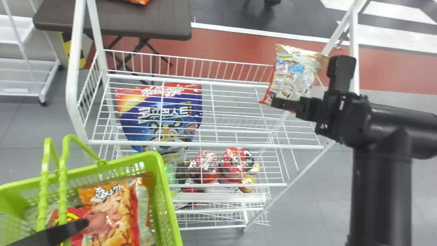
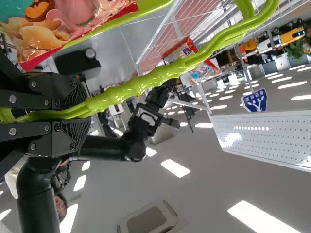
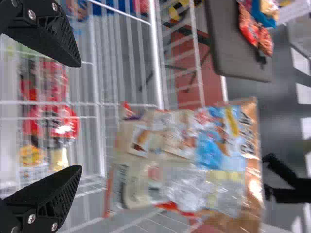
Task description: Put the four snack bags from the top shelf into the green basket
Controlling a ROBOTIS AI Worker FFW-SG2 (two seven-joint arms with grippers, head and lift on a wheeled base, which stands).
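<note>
The right gripper [image 3: 80,116], jaws apart, faces a snack bag [image 1: 292,73] at the right end of the top shelf [image 1: 205,145]. At near left, the left gripper [image 2: 85,112] clamps the handle [image 2: 146,82] of the green basket [image 1: 167,198]; three bags [image 1: 109,215] appear loaded, leaving probably one.

lime-green basket [image 1: 167,198] at eight o'clock, orange snack bag [image 1: 117,218] inside, cream bag [image 1: 293,77] patched blue, red-edged, at two o'clock, red-topped navy pouch [image 1: 136,118] at nine o'clock
</note>
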